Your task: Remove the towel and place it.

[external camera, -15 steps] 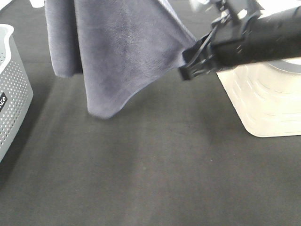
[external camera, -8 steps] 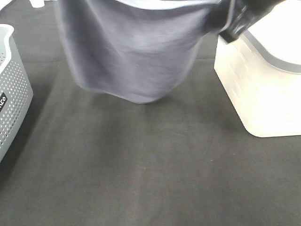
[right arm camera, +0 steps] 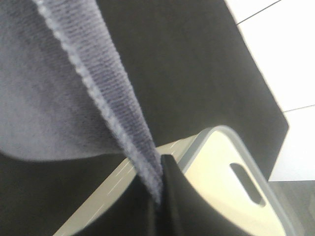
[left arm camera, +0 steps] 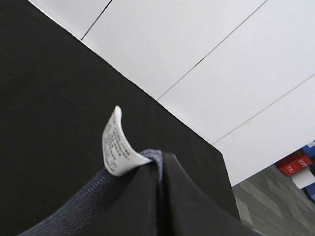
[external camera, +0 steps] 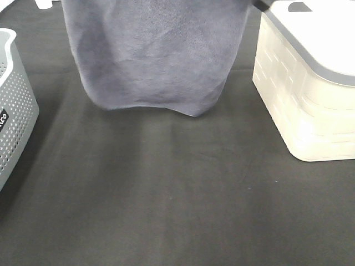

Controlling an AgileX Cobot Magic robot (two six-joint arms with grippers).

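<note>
Hanging towel (external camera: 155,55) was held up by both grippers over the black worktop (external camera: 183,199).
At one top corner the left gripper (left arm camera: 160,169) was clamped tight on the towel, right beside the white tag (left arm camera: 117,145); at the other corner the right gripper (right arm camera: 161,169) was pinched tight on the hemmed edge. Cloth hung spread between them, lower edge close to the worktop, touching or not I couldn't tell. The grey perforated basket (external camera: 14,111) sat at the left and the cream lidded bin (external camera: 310,111) at the right, with the towel between the two.
</note>
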